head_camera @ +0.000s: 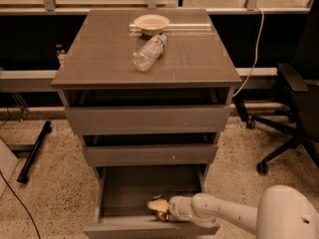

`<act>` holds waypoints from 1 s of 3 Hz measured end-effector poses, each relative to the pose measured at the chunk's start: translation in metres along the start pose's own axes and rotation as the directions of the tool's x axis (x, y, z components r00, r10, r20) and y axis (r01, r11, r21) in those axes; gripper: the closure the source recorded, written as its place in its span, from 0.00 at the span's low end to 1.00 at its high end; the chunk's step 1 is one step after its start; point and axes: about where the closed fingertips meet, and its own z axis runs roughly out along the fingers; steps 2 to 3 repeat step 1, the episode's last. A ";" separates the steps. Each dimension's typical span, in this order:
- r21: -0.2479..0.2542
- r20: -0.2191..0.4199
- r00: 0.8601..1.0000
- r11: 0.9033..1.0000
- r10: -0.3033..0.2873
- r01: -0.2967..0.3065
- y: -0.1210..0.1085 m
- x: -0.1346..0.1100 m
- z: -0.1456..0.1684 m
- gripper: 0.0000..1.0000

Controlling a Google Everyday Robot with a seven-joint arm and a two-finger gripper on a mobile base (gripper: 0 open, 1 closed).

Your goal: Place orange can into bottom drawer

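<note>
I see the orange can (158, 204), small and mottled orange-and-pale, low in the frame's centre inside the open bottom drawer (124, 188), right at the tip of my gripper (164, 212), though I cannot tell whether it is gripped.

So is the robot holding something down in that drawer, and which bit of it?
Cannot tell. The gripper is inside the open bottom drawer, right against the orange can at its right side, but whether it grips it does not show.
</note>
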 end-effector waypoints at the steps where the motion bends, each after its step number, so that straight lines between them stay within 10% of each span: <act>1: 0.000 0.000 1.000 1.000 0.000 0.000 0.000 0.000 0.000 0.00; 3: 0.000 0.000 1.000 1.000 0.000 0.000 0.000 0.000 0.000 0.00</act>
